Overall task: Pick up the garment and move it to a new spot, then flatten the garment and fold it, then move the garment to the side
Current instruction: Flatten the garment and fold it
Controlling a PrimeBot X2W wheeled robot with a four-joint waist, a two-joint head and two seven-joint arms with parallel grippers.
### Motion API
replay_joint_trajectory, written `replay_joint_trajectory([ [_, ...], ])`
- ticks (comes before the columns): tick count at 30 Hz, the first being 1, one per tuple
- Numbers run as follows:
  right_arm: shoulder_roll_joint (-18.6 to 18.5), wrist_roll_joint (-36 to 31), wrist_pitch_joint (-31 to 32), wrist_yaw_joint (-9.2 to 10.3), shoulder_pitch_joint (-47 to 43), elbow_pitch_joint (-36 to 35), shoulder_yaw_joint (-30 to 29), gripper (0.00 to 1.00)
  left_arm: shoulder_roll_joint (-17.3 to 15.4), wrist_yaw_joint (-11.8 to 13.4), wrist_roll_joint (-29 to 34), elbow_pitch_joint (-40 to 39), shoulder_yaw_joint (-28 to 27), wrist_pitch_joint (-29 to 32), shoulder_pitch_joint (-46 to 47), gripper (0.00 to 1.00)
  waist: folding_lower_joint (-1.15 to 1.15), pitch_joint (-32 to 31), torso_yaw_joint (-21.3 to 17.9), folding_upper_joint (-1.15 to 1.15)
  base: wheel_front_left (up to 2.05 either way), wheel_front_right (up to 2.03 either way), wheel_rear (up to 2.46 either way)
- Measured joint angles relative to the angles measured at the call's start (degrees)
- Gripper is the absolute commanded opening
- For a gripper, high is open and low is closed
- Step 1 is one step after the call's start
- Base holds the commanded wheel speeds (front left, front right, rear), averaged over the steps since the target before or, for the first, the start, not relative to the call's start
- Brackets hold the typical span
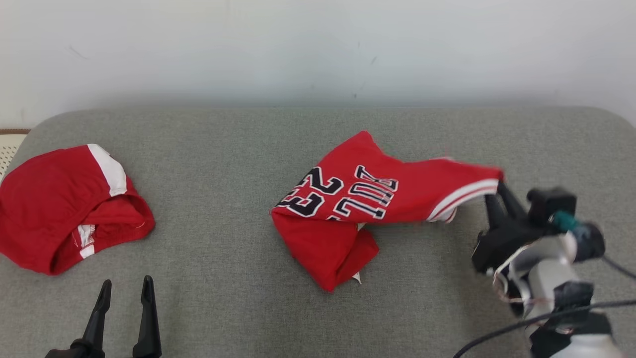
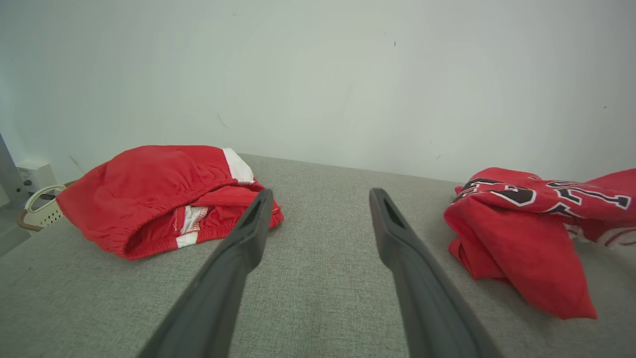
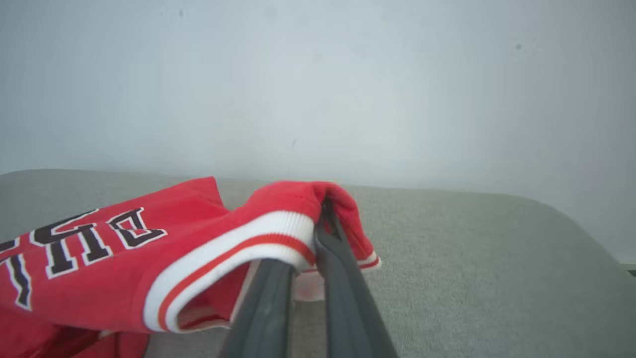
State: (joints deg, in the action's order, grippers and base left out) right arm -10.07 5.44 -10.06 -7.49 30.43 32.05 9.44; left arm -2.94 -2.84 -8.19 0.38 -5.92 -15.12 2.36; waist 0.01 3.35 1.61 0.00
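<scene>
The garment [image 1: 357,199] is a red jersey with black and white lettering, lying crumpled in the middle of the grey padded surface [image 1: 238,144]. Its right end is stretched out and lifted slightly. My right gripper [image 1: 497,194] is shut on that end, by the white and red striped hem. In the right wrist view the two fingers pinch the hem of the garment [image 3: 124,258] at the right gripper's [image 3: 320,221] tips. My left gripper [image 1: 126,282] stands open near the front left edge, holding nothing. From the left wrist, the left gripper [image 2: 322,194] points between the two red cloths, the garment [image 2: 521,233] on its right.
Another red cloth with white bands, like shorts [image 1: 59,204] [image 2: 159,194], lies bunched at the far left. A cream object [image 2: 42,209] sits off the surface's left end. A white wall [image 1: 318,49] runs behind. Bare grey surface lies between the cloths.
</scene>
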Motion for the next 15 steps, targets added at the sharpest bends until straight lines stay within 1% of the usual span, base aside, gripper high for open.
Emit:
replay_joint_trajectory([
  [1,-0.9,-0.3,1.0,0.00,1.0,-1.2,0.3,0.00,0.0,0.1,-0.1,0.0,0.0,0.0,0.0,1.00,0.00,-0.1,0.0,0.00,0.00,0.00,0.00],
  [2,-0.9,-0.3,1.0,0.00,1.0,-1.2,0.3,0.00,0.0,0.1,-0.1,0.0,0.0,0.0,0.0,1.00,0.00,-0.1,0.0,0.00,0.00,0.00,0.00],
  [3,-2.0,-0.4,2.1,0.00,2.0,-2.4,0.6,0.00,0.0,0.2,-0.2,0.0,0.2,0.0,0.0,1.00,0.00,-0.2,0.0,0.00,0.00,0.00,0.00],
  [4,-3.8,-0.4,4.0,0.00,4.0,-4.7,1.3,0.00,0.0,0.4,-0.3,0.1,0.5,0.0,0.0,1.00,0.00,-0.3,0.1,0.00,0.00,0.00,0.00],
  [8,-7.2,-0.2,8.4,0.00,8.4,-8.6,3.2,0.00,0.0,0.5,-0.5,0.2,0.7,0.0,0.0,1.00,0.00,-0.4,0.6,0.00,0.00,0.00,0.00],
  [14,-12.7,1.7,14.1,-0.02,14.9,-10.6,5.5,0.00,0.0,0.8,-0.8,0.5,1.0,0.0,0.0,1.00,0.00,-0.2,1.6,0.00,0.00,0.00,0.00],
  [15,-12.7,1.7,14.1,-0.02,14.9,-10.6,5.5,0.00,0.0,0.8,-0.8,0.5,1.0,0.0,0.0,1.00,0.00,-0.2,1.6,0.00,0.00,0.00,0.00],
])
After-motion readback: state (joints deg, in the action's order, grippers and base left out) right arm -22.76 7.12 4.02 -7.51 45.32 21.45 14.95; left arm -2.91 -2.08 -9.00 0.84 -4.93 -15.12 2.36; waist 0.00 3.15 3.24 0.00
